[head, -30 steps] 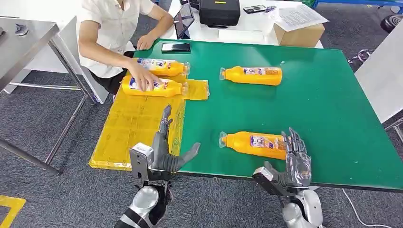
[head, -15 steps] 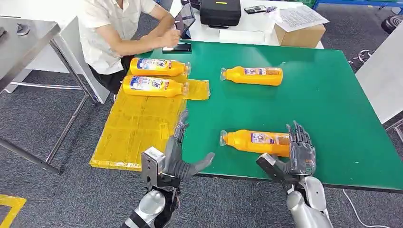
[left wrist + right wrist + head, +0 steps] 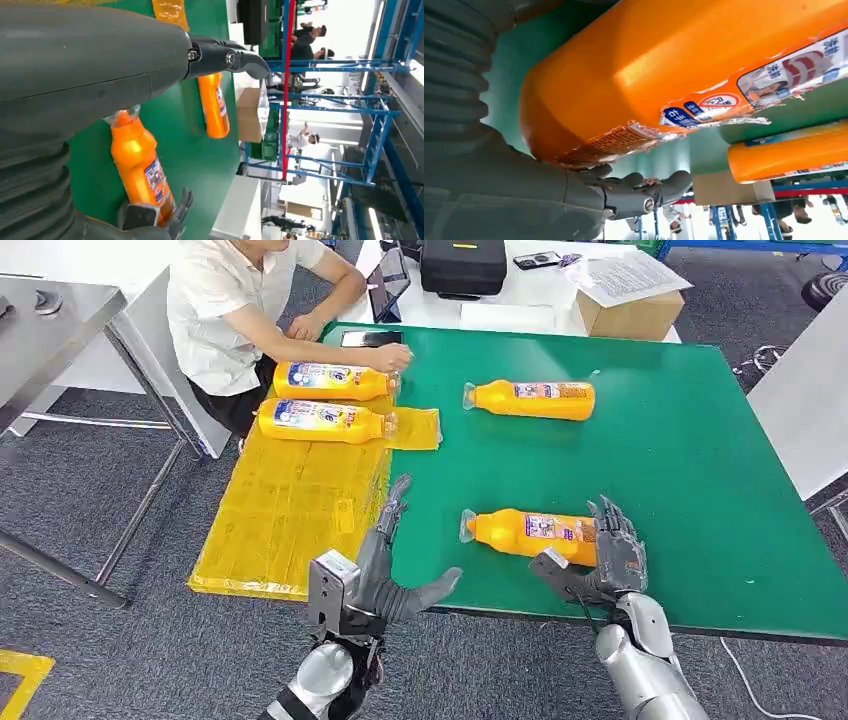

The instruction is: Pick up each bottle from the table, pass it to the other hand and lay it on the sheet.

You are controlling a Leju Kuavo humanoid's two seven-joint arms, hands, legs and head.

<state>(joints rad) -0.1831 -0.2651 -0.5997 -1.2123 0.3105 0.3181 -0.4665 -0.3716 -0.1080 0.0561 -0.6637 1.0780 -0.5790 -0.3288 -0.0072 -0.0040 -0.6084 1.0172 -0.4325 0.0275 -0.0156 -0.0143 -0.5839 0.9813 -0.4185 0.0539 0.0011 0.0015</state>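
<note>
- Risk: my right robot hand (image 3: 612,558) cups the base of the near bottle (image 3: 530,532) on the green tabletop (image 3: 700,460), fingers spread and not yet clamped; a lift now could let the smooth, round body roll or slip out.
- Risk: my left robot hand (image 3: 385,575) waits open and empty at the tabletop edge beside the yellow sheet (image 3: 290,500); a misjudged handover could drop the bottle.
- Change: since a second ago the right robot hand has lowered to the bottle's base, the left has shifted sideways, and the person (image 3: 250,310) has withdrawn a hand from the sheet's two bottles (image 3: 320,420).

Glossy plastic bottle (image 3: 530,534); matt green table (image 3: 700,460); crinkled yellow sheet (image 3: 290,505).
</note>
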